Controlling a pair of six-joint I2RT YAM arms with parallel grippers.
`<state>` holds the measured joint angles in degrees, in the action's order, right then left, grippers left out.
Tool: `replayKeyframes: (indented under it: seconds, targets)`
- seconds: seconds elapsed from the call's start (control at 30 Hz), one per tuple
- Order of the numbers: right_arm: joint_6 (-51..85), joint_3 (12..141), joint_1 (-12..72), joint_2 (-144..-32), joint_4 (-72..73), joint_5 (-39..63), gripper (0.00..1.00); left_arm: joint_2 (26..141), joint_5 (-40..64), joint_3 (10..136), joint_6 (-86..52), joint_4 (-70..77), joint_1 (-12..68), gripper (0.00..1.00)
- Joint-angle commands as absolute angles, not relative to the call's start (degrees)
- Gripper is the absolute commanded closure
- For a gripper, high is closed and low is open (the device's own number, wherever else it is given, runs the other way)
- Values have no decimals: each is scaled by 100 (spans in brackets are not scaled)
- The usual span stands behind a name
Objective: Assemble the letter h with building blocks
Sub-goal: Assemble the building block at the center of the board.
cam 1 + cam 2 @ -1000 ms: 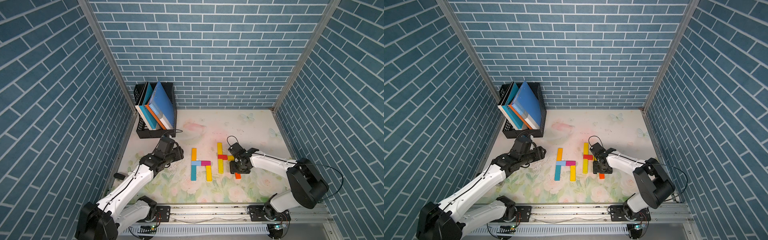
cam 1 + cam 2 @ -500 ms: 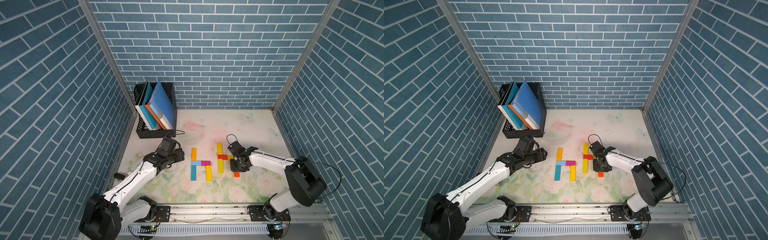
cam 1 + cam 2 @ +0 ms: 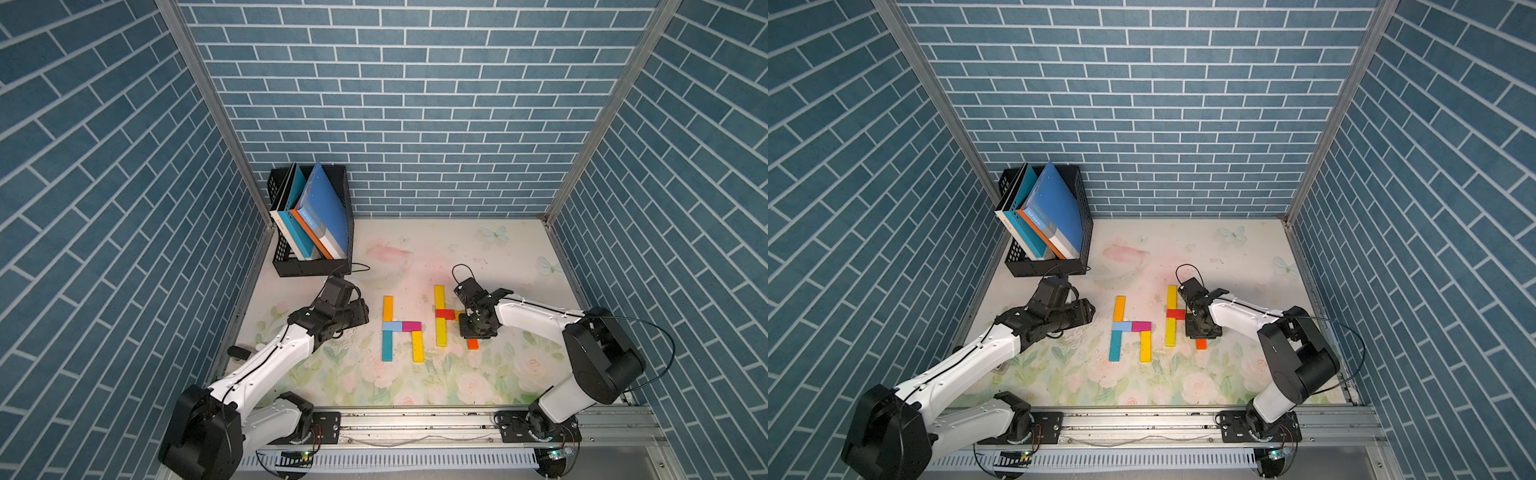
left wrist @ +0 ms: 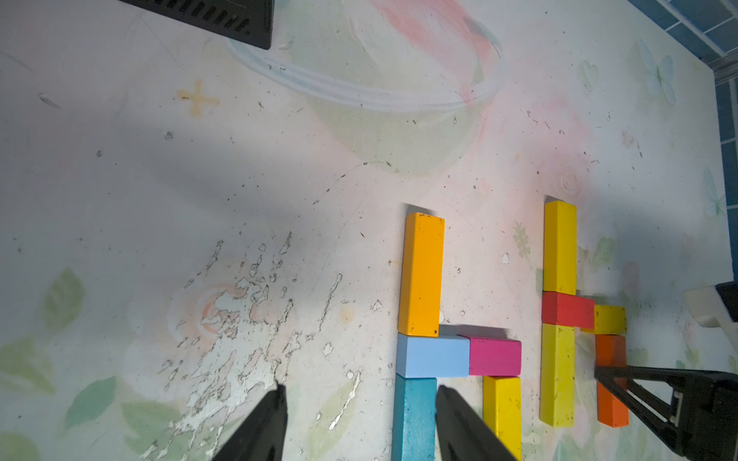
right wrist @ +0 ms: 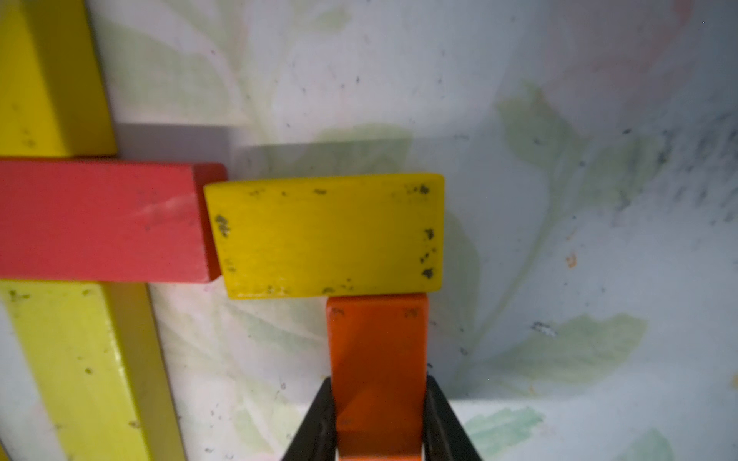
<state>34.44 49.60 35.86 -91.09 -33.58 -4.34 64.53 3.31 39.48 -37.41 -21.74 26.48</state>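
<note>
Two groups of building blocks lie flat on the floral mat. The left group is an orange-yellow block (image 3: 388, 308), light blue (image 3: 392, 326), magenta (image 3: 411, 326), teal (image 3: 387, 347) and yellow (image 3: 417, 347). The right group has two long yellow blocks (image 3: 439, 297), a red block (image 5: 100, 219) and a short yellow block (image 5: 327, 235). My right gripper (image 5: 378, 381) is shut on an orange block (image 5: 377, 339), whose end touches the short yellow block. My left gripper (image 4: 359, 387) is open and holds nothing, just left of the left group.
A black file rack (image 3: 311, 268) holding blue and orange books stands at the back left, behind my left arm. Brick-patterned walls enclose the mat on three sides. A metal rail (image 3: 415, 419) runs along the front edge.
My right gripper has shut on the orange block and nudged it up against the short yellow block. The left arm has shifted only slightly, its gripper still open.
</note>
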Motion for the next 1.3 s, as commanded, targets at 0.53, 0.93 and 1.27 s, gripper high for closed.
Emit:
replayKeyframes:
  seconds: [0.53, 0.93, 1.27]
  targets:
    - [3321, 5423, 3314, -8780, -3286, -465, 19, 6309, 330, 3840, -3652, -2206, 2610, 35]
    - [3652, 5623, 2917, -9383, -2618, 43, 11, 6273, 281, 3799, -3617, -2219, 2605, 35]
    - [3803, 5357, 2918, -9455, -2276, 390, 10, 6277, 271, 3767, -3598, -2181, 2604, 35]
